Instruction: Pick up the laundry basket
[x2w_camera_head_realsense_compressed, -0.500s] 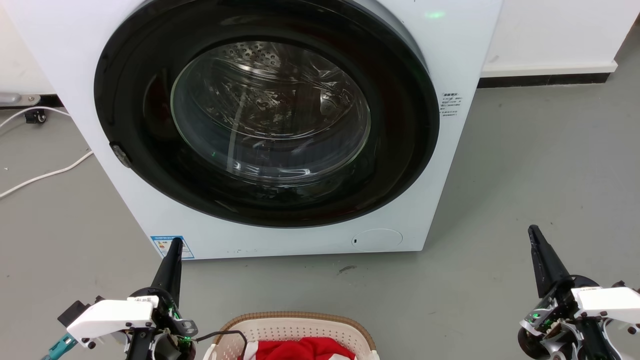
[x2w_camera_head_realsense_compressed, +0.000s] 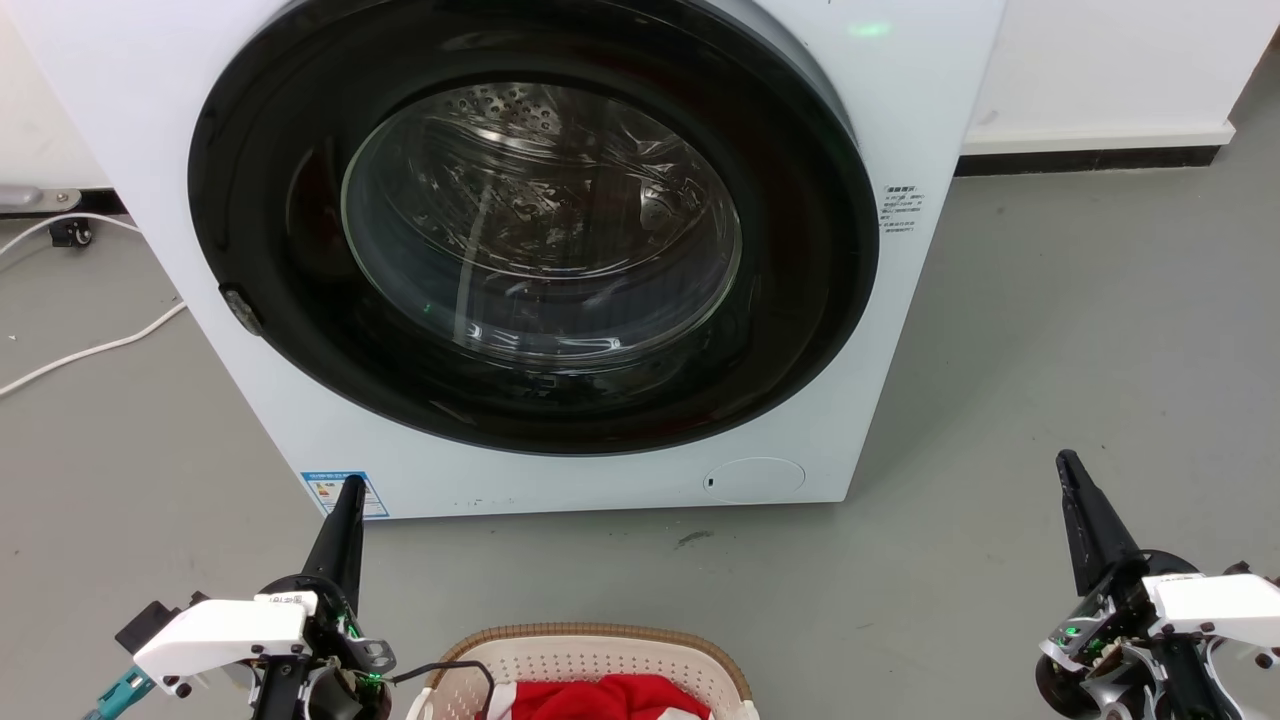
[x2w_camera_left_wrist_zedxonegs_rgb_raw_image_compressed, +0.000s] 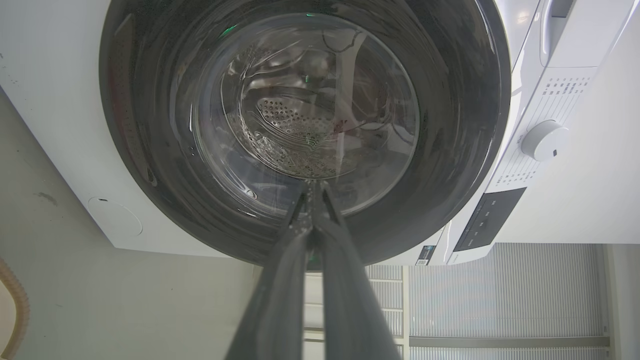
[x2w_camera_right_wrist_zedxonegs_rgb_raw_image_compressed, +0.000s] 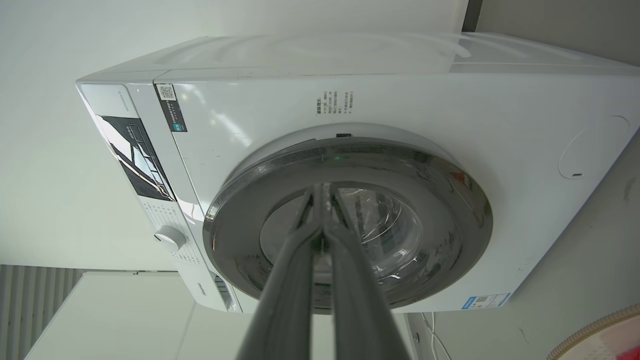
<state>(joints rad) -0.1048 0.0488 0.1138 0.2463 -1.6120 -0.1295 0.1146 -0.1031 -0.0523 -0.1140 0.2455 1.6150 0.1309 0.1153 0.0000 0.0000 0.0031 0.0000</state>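
While the laundry basket (x2w_camera_head_realsense_compressed: 600, 664), red cloth (x2w_camera_head_realsense_compressed: 600, 696) inside, sits at 6 o'clock before the front-load washing machine (x2w_camera_head_realsense_compressed: 900, 90), left gripper (x2w_camera_head_realsense_compressed: 350, 492) at 7 and right gripper (x2w_camera_head_realsense_compressed: 1070, 470) at 4 hover apart from it, fingers pinched together, empty.

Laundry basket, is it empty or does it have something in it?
Not empty. Red cloth lies inside the laundry basket; how full it is cannot be told, since the head view cuts it off.
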